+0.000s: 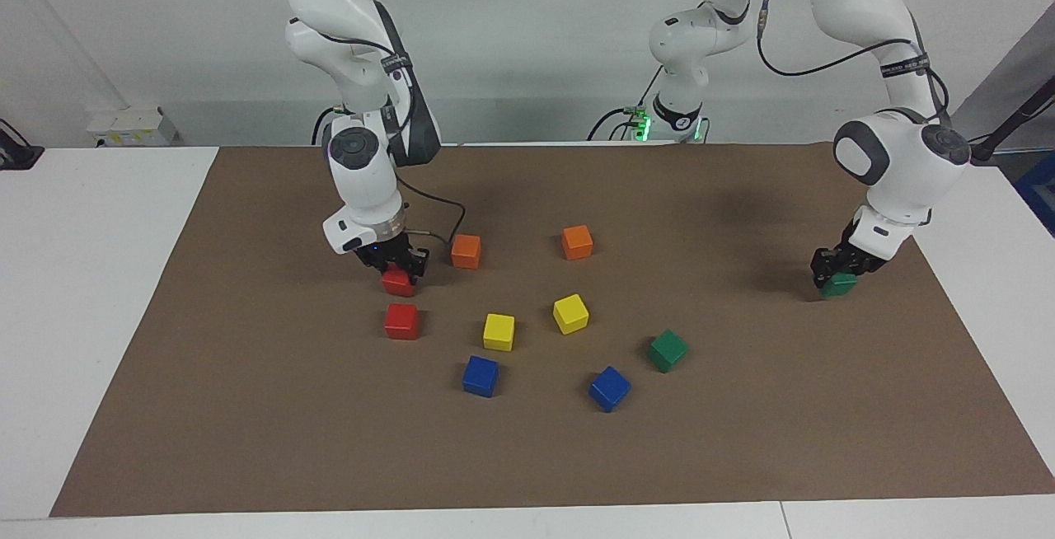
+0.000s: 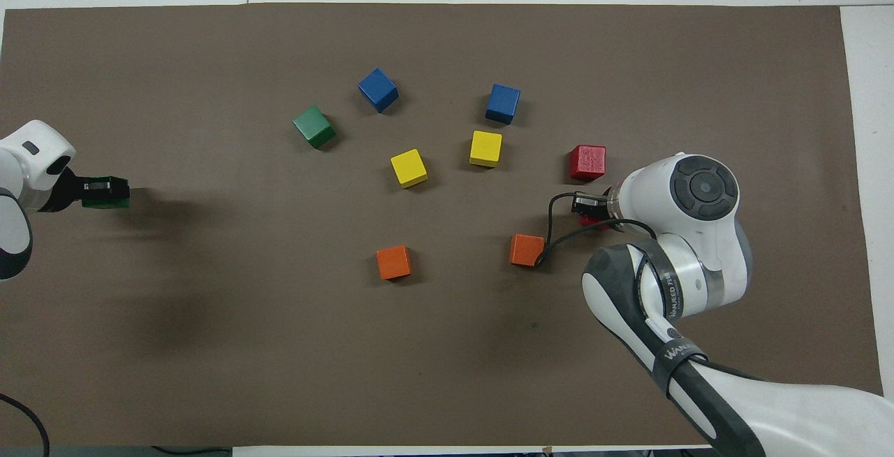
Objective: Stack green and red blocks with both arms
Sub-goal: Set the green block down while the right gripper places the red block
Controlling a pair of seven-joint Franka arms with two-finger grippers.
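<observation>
My right gripper is shut on a red block that sits low at the mat, beside an orange cube. In the overhead view the right gripper covers most of that red block. The second red block lies just farther from the robots. My left gripper is shut on a green block, low over the mat at the left arm's end; the overhead view also shows this gripper and block. The second green block lies loose on the mat.
Two yellow cubes, two blue cubes and two orange cubes are scattered mid-mat between the arms. A black cable loops from the right wrist to the nearer orange cube. The brown mat ends in white table.
</observation>
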